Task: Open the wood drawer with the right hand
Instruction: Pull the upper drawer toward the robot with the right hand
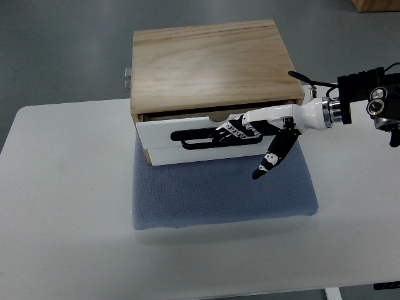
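Observation:
A light wood box (pixel 212 59) stands on a blue-grey mat (pixel 225 197) in the top view. Its white-fronted drawer (pixel 162 142) sticks out a little, with a dark gap under the box's top edge. A black handle (pixel 200 140) runs across the drawer front. My right hand (pixel 240 132) reaches in from the right, its white and black fingers (pixel 230 131) curled over the handle's right part. The thumb (pixel 269 161) hangs down in front of the drawer, off the handle.
The mat lies on a white table (pixel 62 206) whose front edge is near the picture's bottom. Metal hinges (pixel 127 78) stick out at the box's back left. Grey floor lies beyond the table, with a cardboard box corner (pixel 375 5) at top right.

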Tool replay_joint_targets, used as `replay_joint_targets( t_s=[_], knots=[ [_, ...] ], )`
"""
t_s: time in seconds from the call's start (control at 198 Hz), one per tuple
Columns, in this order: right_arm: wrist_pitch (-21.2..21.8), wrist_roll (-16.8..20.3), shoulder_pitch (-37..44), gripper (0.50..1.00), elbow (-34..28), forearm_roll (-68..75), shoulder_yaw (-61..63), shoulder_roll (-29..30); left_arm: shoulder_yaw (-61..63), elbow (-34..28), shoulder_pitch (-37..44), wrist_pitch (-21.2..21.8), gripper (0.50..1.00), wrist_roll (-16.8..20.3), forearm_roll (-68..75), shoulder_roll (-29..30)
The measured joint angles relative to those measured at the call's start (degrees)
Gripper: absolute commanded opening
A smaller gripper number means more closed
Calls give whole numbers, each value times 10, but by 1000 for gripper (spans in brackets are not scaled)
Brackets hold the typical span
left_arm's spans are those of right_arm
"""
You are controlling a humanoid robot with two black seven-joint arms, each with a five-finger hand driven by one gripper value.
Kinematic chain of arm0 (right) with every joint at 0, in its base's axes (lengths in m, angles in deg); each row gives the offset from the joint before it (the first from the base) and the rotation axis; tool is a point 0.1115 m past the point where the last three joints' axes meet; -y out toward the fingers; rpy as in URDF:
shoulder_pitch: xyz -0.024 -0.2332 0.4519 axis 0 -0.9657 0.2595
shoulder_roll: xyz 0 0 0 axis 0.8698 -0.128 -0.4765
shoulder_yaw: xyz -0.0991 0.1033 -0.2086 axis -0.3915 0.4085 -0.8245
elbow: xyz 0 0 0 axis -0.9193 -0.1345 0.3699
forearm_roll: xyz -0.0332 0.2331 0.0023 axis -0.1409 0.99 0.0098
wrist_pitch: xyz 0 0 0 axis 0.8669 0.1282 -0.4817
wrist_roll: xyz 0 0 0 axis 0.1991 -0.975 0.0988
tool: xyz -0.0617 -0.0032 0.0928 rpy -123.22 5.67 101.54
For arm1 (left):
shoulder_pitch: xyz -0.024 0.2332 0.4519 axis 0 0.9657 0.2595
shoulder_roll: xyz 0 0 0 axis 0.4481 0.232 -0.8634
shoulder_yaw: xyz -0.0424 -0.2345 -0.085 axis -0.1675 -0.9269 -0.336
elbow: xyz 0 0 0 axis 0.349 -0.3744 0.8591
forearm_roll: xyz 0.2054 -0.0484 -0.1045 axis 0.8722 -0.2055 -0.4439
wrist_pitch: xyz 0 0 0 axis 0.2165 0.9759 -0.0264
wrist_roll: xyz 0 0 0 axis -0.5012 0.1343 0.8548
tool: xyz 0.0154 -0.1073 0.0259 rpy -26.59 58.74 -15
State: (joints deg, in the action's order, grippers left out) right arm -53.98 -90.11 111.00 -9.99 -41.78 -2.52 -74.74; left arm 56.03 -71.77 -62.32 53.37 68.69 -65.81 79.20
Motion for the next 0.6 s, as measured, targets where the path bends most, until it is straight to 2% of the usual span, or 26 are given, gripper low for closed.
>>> replay_joint_targets(
  t_s=[0.599],
  knots=[
    [40,4,14,944,-46,1,-2,-23,0,0,0,0,1000,0,0,0]
  ],
)
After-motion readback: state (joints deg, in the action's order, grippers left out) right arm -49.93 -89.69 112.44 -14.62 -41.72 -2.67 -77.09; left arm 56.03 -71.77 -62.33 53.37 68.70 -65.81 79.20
